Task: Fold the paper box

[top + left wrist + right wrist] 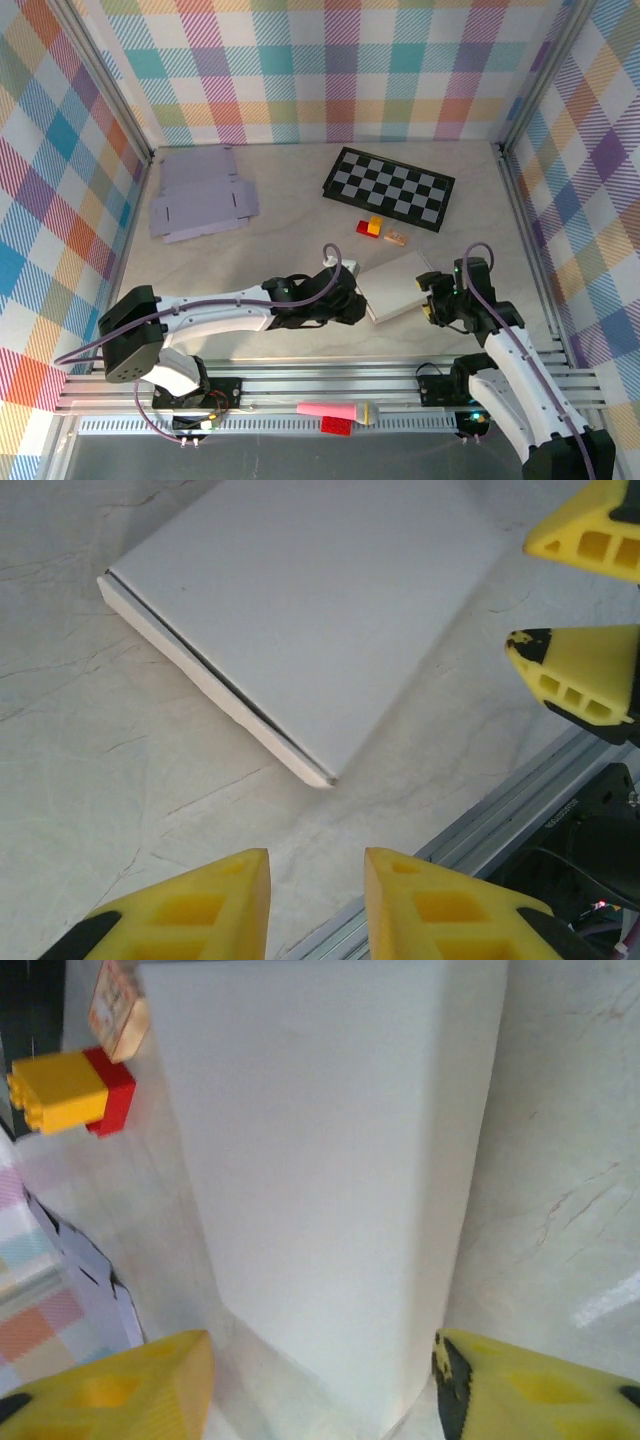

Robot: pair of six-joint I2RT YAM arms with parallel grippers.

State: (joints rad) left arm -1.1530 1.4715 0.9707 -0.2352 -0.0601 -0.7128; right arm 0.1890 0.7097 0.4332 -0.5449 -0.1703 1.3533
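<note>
The paper box (398,284) lies shut and flat on the table, white, with its lid seam along its left end. My left gripper (358,302) sits just off the box's left front corner; its yellow fingers (316,865) stand slightly apart with only bare table between them. My right gripper (431,300) is at the box's right front end. In the right wrist view its jaws (322,1360) are spread wide on either side of the box's near end (330,1180), with a sliver of space at each finger. The right fingers (585,675) also show in the left wrist view.
A flat unfolded cardboard blank (200,195) lies at the back left, a checkerboard (390,188) at the back middle. A red-and-yellow brick (371,227) (60,1090) and a small wooden block (396,238) sit just behind the box. The aluminium rail (520,820) runs close in front.
</note>
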